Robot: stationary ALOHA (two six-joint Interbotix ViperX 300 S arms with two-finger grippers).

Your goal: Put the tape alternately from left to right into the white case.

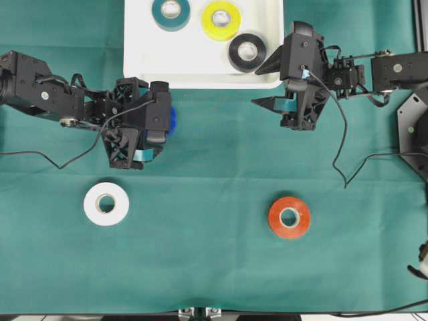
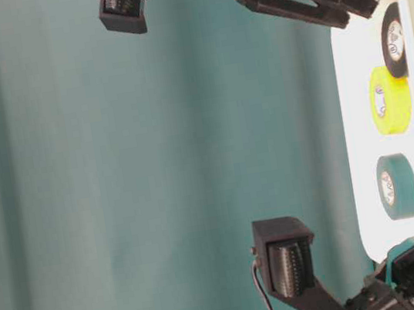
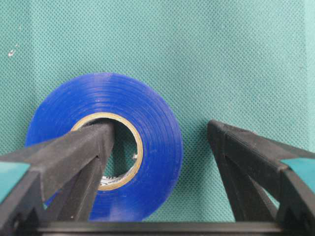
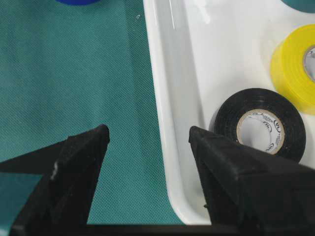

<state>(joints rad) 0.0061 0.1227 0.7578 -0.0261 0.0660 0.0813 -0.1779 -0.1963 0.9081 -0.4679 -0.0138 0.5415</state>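
A blue tape roll [image 3: 147, 147] lies flat on the green cloth, just below the white case [image 1: 200, 75]. My left gripper [image 3: 161, 129] stands open over it, one finger down in the roll's core and the other on the cloth outside its right edge. From overhead only a sliver of the blue roll [image 1: 172, 119] shows beside the left gripper [image 1: 160, 120]. Teal [image 1: 170, 12], yellow [image 1: 221, 19] and black [image 1: 247, 51] rolls lie in the case. My right gripper [image 4: 148, 130] is open and empty, straddling the case's rim [image 4: 170, 113] near the black roll [image 4: 256, 123].
A white roll [image 1: 106, 203] lies on the cloth at the front left and an orange-red roll [image 1: 289, 217] at the front right. Cables trail from both arms across the cloth. A black mount [image 1: 414, 130] stands at the right edge.
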